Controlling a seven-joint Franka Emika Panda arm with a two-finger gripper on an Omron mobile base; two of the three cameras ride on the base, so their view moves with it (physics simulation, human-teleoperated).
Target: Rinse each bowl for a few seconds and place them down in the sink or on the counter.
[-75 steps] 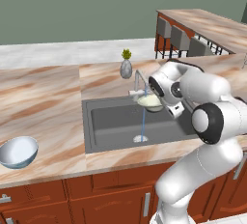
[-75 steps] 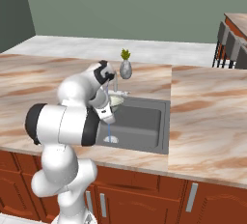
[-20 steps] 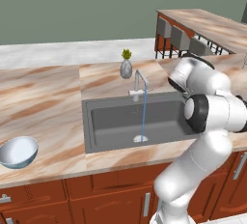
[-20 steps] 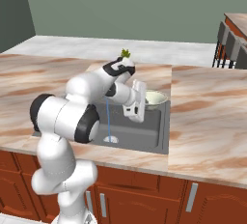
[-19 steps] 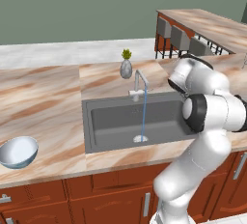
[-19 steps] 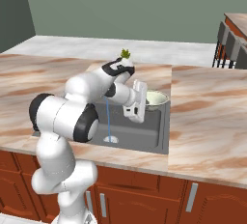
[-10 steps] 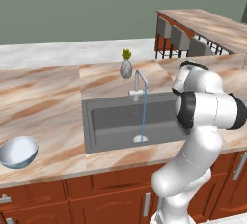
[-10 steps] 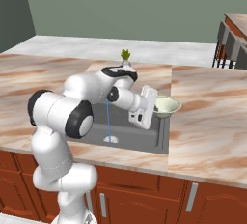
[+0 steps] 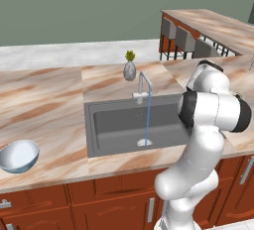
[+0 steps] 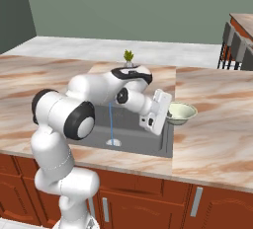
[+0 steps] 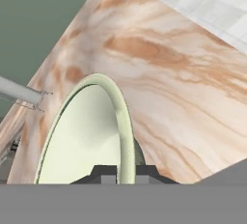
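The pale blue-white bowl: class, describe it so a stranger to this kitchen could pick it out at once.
Start at the dark grey sink set in the marble counter, then follow the counter's front edge to the far left. The pale blue-white bowl sits there alone. It is larger and deeper than the cream-green bowl, which the gripper holds right of the sink.

- Tan-and-pink marble-patterned stone counter [image 9: 44, 110]: smooth, polished.
- Red-brown cabinets [image 9: 99, 204]: wood grain, slim silver metal handles.
- Rectangular dark grey sink [image 9: 96, 135]: matt.
- Slim silver faucet [image 9: 144, 84]: shiny metal.
- Small pale cream-green bowl [image 10: 180, 113]: smooth glaze.
- Larger pale blue-white bowl [image 9: 19, 155]: glossy.
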